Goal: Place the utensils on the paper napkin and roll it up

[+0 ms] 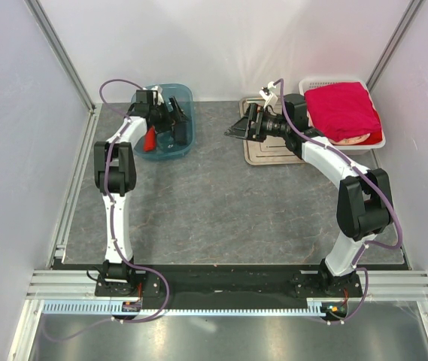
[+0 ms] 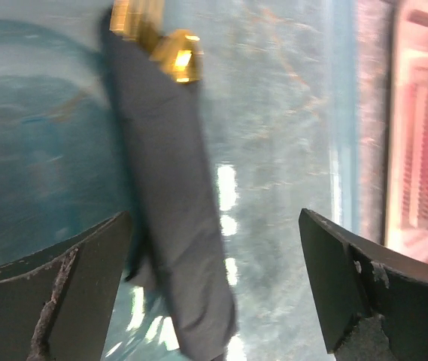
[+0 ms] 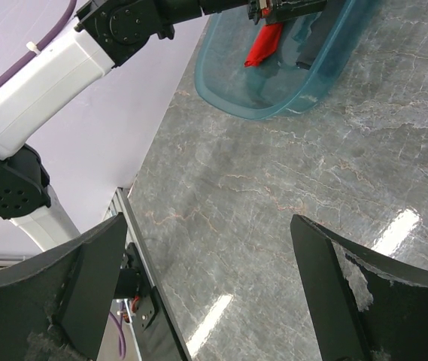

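the rolling looks done: the black napkin point(image 2: 172, 195) lies as a tight tube with the gold ends of the utensils point(image 2: 176, 54) poking out of its top. it rests on the floor of the blue see-through bin point(image 1: 180, 147) at the far left of the table point(image 1: 214, 210), beside a red rolled napkin in the same bin. the left gripper point(image 2: 214, 213) hangs over the roll with its jaws spread wide and nothing between them. one finger is just beside the tube's lower part and the other is well off to the side. the right gripper point(image 3: 209, 219) is also spread and empty. it is held above the bare table near the steel tray point(image 1: 270, 154), which sits next to the white basket point(image 1: 315, 81) holding the red cloth point(image 1: 341, 109). whether the left finger touches the paper cannot be told from the blurred wrist view. my reading is that this is the closing stage, with the bundle resting in the bin. if so, the next move calls for lifting the left arm straight up so a finger does not snag the loose lower edge and unroll it. if the roll is meant to be picked up instead, the jaws need centring over the tube before they close.
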Motion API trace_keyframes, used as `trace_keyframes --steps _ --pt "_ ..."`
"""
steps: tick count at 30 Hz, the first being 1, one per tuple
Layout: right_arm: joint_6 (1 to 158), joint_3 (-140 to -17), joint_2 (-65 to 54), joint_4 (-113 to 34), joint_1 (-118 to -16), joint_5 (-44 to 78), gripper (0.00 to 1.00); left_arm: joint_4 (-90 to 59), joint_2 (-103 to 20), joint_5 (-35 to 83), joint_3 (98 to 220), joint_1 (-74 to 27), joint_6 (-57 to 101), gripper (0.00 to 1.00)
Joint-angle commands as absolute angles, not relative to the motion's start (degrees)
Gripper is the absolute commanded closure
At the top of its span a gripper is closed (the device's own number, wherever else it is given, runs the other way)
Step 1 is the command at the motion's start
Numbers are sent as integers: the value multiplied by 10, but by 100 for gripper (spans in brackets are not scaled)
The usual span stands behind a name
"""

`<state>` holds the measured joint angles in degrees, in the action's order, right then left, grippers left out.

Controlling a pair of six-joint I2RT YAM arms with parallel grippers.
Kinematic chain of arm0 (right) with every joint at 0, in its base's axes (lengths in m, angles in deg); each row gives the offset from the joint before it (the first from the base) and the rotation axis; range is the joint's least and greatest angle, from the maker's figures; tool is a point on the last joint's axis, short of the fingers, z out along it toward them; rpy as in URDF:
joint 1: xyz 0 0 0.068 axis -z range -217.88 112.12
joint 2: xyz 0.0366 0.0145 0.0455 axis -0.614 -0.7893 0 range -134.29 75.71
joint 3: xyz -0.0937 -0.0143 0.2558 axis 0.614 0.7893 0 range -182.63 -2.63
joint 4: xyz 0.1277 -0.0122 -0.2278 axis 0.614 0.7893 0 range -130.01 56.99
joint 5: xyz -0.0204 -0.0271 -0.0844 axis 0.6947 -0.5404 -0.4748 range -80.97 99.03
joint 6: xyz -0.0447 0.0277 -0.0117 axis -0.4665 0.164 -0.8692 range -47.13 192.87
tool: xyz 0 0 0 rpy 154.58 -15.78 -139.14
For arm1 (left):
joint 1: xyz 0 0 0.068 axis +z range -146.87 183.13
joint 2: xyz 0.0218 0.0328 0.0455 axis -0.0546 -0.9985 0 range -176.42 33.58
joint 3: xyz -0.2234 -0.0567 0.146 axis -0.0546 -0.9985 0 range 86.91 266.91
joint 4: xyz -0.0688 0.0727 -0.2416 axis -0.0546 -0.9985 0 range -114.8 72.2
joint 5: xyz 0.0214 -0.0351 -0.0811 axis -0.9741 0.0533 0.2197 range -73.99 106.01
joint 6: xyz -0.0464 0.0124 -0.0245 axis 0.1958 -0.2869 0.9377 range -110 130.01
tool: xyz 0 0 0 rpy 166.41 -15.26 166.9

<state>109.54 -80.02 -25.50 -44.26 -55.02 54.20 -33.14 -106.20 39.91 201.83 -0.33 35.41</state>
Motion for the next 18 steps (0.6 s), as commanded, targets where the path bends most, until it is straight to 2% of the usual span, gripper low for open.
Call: trace_keyframes --steps 1,11,18 --pt "1100 -809 -249 -469 -555 551 2 -392 -1034 313 2040 -4 312 0" --pt "1096 -812 -235 -469 -555 547 2 -407 -964 256 2042 -15 260 0" --pt "1041 -817 -202 -413 -552 517 2 -508 -864 252 2069 -20 153 0"
